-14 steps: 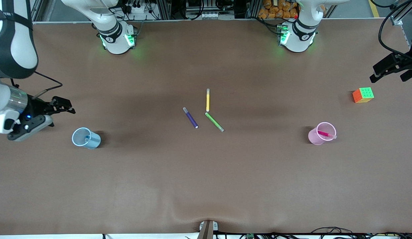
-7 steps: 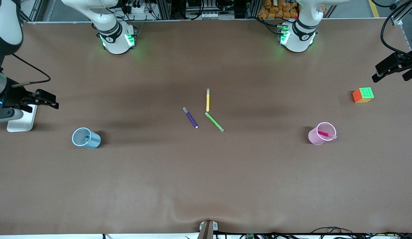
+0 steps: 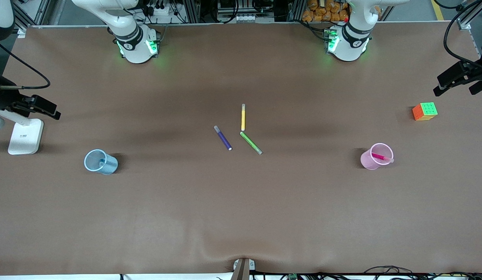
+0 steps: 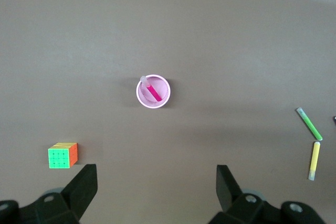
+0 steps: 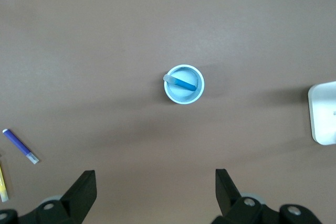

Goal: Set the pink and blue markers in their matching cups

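The pink marker [image 3: 382, 157] leans inside the pink cup [image 3: 370, 159], which stands toward the left arm's end of the table [image 3: 241, 217]; its pale end rests against the rim. The blue marker [image 5: 183, 83] sits tilted in the blue cup [image 3: 99, 162], toward the right arm's end. Both cups stand upright and well apart from each other. Between them, near the table's middle, lie three loose markers — a purple one [image 3: 223, 138], a green one [image 3: 251, 143] and a yellow one [image 3: 243, 117]; the yellow lies farther from the front camera, its lower end just beside the green one's upper end. A colour cube [image 3: 425, 111] sits near the left arm's edge of the table, farther from the front camera than the pink cup. A white stand [image 3: 26, 136] rests at the right arm's edge. The left pincer [image 4: 155, 187] hangs high over the table near the cube, fingers spread wide and holding nothing. The right pincer [image 5: 155, 190] is up over the stand's area, likewise spread apart and empty.
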Robot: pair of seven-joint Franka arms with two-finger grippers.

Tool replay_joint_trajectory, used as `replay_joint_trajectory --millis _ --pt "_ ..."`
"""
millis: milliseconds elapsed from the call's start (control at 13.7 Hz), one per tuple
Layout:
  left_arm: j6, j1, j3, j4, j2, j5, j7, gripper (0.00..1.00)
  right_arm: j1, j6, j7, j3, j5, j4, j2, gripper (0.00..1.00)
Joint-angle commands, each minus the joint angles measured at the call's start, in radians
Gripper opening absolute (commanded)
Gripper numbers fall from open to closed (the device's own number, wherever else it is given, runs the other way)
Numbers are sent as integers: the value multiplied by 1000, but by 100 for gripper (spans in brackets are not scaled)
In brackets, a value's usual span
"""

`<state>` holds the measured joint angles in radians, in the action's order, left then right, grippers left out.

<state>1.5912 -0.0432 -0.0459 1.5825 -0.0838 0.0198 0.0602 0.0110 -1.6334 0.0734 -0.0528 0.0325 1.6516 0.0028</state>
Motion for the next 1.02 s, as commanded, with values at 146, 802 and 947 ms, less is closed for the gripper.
replay_joint_trajectory --millis 146,802,947 --pt "-16 -9 -3 -9 9 -21 0 100 7 47 -71 7 -51 -15 -12 100" --pt "-17 -4 -2 -27 41 -11 -14 100 7 75 -83 10 -39 -70 -4 100" --pt "-19 -6 0 -27 41 -11 -14 100 9 86 -84 10 -39 -75 -4 100"
